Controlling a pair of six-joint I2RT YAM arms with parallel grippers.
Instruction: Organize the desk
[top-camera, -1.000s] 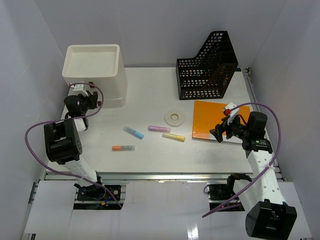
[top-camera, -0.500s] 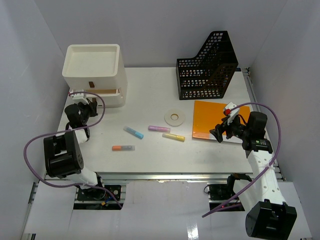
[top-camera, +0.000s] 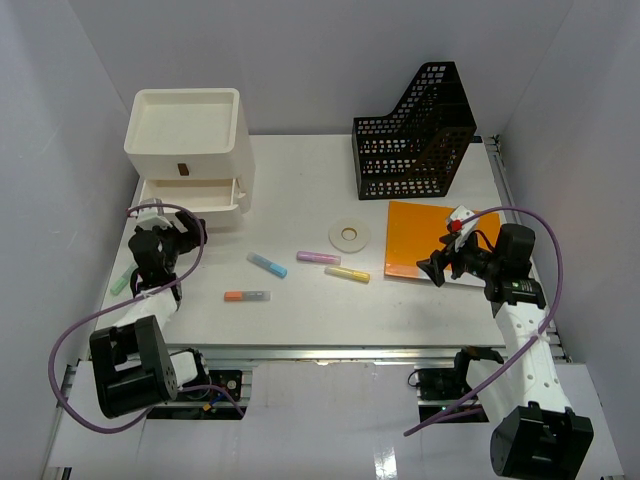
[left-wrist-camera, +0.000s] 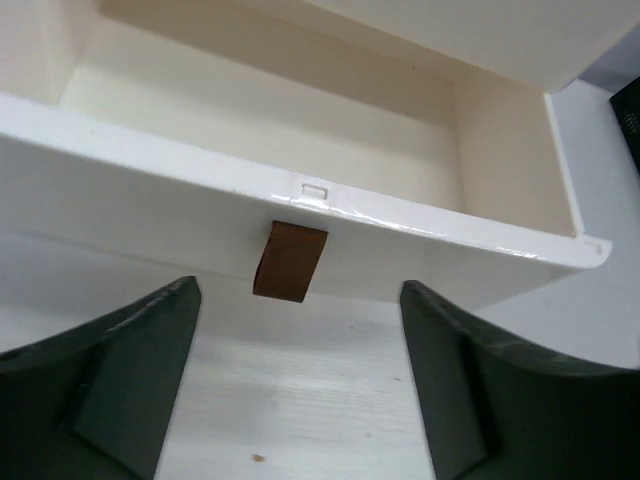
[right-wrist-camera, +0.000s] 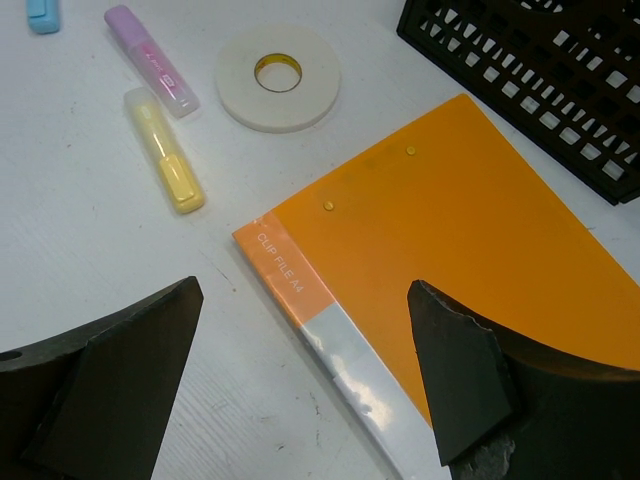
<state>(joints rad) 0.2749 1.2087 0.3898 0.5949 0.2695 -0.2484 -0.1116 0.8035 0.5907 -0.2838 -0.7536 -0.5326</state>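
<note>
On the white desk (top-camera: 300, 315) lie a blue highlighter (top-camera: 267, 264), a purple one (top-camera: 318, 257), a yellow one (top-camera: 347, 274) and an orange one (top-camera: 246, 296). A white tape roll (top-camera: 350, 235) and an orange clip file (top-camera: 440, 243) lie to their right. My left gripper (top-camera: 186, 231) is open just in front of the drawer box's pulled-out bottom drawer (left-wrist-camera: 300, 120). The drawer's brown tab (left-wrist-camera: 290, 260) hangs free ahead of the fingers. My right gripper (right-wrist-camera: 310, 400) hovers open over the clip file's (right-wrist-camera: 450, 250) near-left corner.
The white drawer box (top-camera: 188, 140) stands at the back left and a black mesh file holder (top-camera: 415, 135) at the back right. A pale green item (top-camera: 120, 283) lies at the desk's left edge. White walls close in both sides.
My left gripper, shut on the brown tab, drew the bottom drawer out toward me, then opened and let the tab go. The right arm stayed put.
</note>
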